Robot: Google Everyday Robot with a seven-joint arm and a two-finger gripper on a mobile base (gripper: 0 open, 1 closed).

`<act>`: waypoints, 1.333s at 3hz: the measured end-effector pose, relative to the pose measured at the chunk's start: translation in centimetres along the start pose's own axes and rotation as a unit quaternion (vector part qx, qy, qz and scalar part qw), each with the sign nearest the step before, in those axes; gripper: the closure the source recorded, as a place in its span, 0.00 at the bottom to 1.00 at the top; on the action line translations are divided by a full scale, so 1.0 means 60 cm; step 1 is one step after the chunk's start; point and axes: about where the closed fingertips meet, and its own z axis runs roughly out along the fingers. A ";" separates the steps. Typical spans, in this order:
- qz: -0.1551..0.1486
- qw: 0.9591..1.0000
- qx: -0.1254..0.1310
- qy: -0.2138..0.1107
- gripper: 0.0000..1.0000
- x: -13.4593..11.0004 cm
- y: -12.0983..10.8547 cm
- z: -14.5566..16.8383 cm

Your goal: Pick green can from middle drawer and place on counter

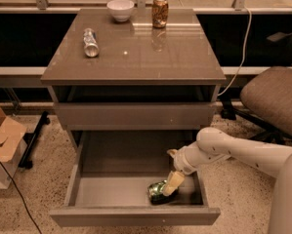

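The green can [156, 191] lies on its side on the grey floor of the open middle drawer [135, 216], near the front right. My gripper [169, 185] reaches down into the drawer from the right on the white arm [233, 152] and sits right at the can's right end, overlapping it. The counter [135, 57] is the glossy grey-brown top of the cabinet above.
On the counter lie a silver can [91, 36] at the left, a white bowl [120, 9] and an upright orange-brown can [160, 11] at the back. An office chair [277, 99] stands right of the cabinet. A cardboard box [1, 140] sits on the floor at the left.
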 end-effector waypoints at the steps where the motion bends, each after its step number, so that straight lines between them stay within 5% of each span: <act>1: 0.020 1.000 -0.007 -0.008 0.00 0.030 -0.004 0.036; 2: 0.045 0.999 -0.015 -0.020 0.00 0.058 -0.006 0.069; 3: 0.051 0.998 -0.035 -0.025 0.17 0.069 0.007 0.097; 4: 0.053 0.997 -0.046 -0.032 0.48 0.070 0.020 0.106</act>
